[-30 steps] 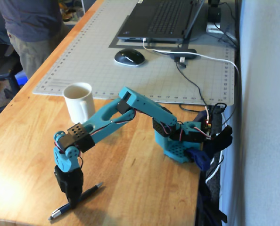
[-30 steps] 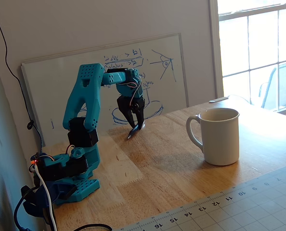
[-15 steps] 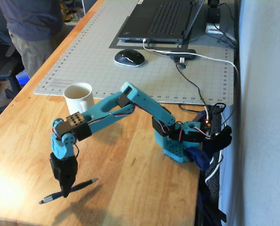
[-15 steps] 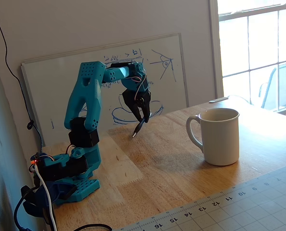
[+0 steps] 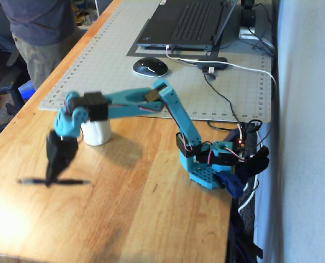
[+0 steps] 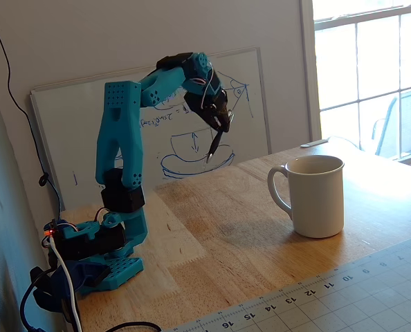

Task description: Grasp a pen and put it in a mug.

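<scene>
The gripper (image 6: 221, 124) is clamping the pen (image 6: 213, 146) near its upper end, jaws closed tight on the barrel. The pen is hanging clear above the table (image 6: 247, 235), well apart from the mug (image 6: 316, 197). The transport step is in hand. The next move calls for carrying the pen over the mug's rim, tip down, then releasing.

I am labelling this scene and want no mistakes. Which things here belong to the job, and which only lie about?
Job:
- pen, clamped in the gripper, off the table
- mug

Lying about:
- laptop
- mouse
- cutting mat
- whiteboard
</scene>
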Robot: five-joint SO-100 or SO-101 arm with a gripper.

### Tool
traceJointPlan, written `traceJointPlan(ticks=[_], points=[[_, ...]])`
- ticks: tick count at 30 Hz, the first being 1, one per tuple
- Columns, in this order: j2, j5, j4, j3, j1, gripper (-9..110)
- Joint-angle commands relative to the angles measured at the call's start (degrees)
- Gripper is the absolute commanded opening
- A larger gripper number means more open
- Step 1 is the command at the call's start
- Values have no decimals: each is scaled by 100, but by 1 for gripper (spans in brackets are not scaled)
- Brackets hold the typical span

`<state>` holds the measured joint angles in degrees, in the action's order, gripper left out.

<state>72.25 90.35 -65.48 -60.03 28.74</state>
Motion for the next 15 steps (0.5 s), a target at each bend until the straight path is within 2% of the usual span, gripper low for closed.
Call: traceJointPlan(ticks=[1,7,15], points=[[1178,-44,905,149,-527,3],[1266,-44,2294,141,-1151,3],[1327,-352,3305,141,-2294,3]])
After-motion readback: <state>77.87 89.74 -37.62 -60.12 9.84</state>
